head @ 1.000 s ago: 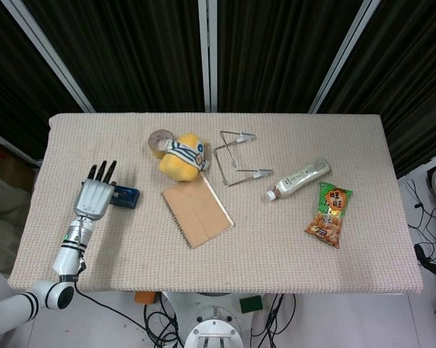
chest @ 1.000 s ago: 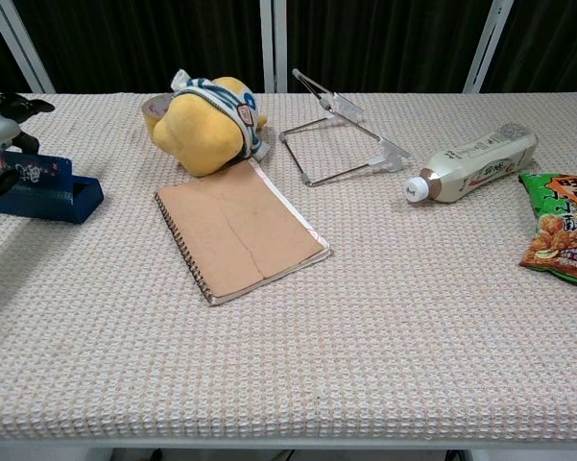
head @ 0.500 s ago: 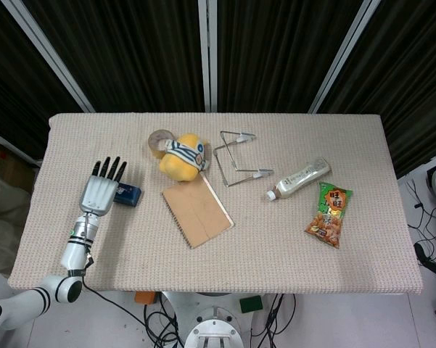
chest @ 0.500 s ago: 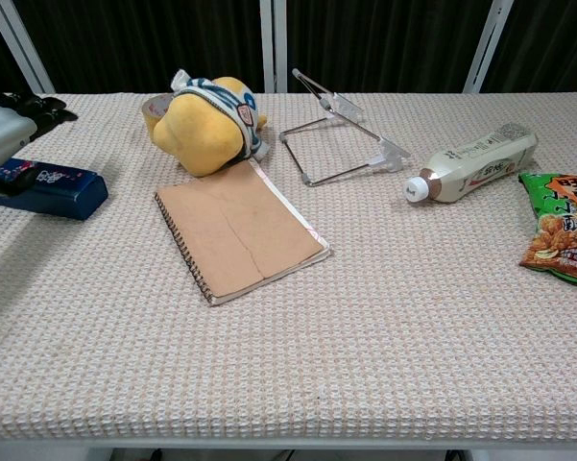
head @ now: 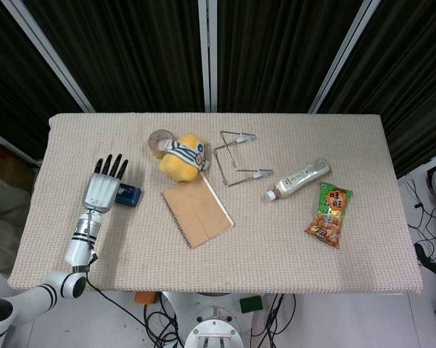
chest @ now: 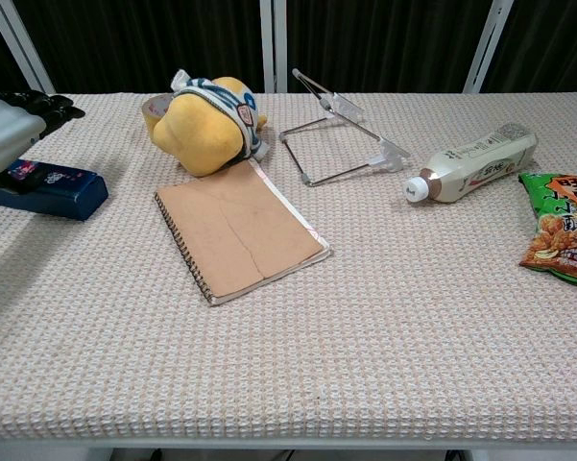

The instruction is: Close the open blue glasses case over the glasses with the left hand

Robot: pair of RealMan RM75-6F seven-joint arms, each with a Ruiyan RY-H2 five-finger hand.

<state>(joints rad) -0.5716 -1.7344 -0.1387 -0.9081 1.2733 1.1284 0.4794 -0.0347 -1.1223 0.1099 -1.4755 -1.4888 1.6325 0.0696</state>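
The blue glasses case [head: 130,194] [chest: 50,187] lies low and flat near the table's left edge, its lid down; the glasses do not show. My left hand [head: 104,187] [chest: 8,121] lies flat, palm down, over the case's left part, with its dark fingers [head: 109,166] straight and pointing toward the back of the table. It holds nothing. I cannot tell whether the palm touches the lid. The hand hides the case's left end in the head view. My right hand is in neither view.
A brown spiral notebook [head: 197,212] lies right of the case. Behind it are a yellow plush toy [head: 181,157] and a tape roll [head: 158,138]. Further right are a wire stand [head: 236,158], a lying bottle [head: 299,177] and a snack bag [head: 331,214].
The case's lid has come down under my left hand, so the case stands lower. The hand has shifted slightly toward the back right and sits about as high as before over the case.
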